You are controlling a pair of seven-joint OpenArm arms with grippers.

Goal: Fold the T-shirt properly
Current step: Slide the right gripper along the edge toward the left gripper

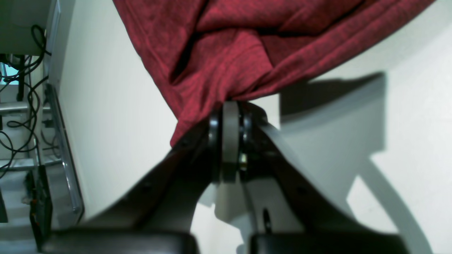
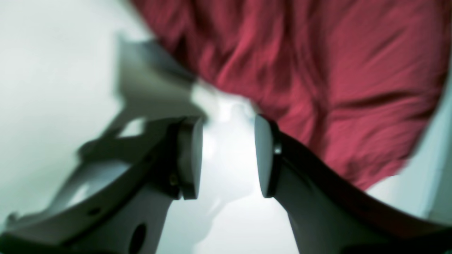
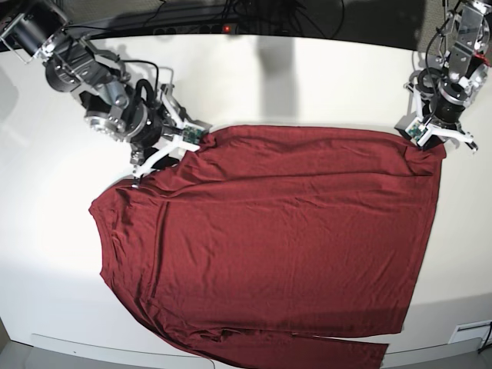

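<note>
One corner pinned, the other claw ready to bite

The thin maroon long-sleeved knit T-shirt lies spread on the white worktop; left claw is clamped on its corner to anchor it, right claw gapes empty beside the edge.

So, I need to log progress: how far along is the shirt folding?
Early. The T-shirt lies mostly spread flat on the table, no fold visible. In hand: the left pincer is shut on a far corner; the right pincer is open beside the other. All folding remains.
</note>
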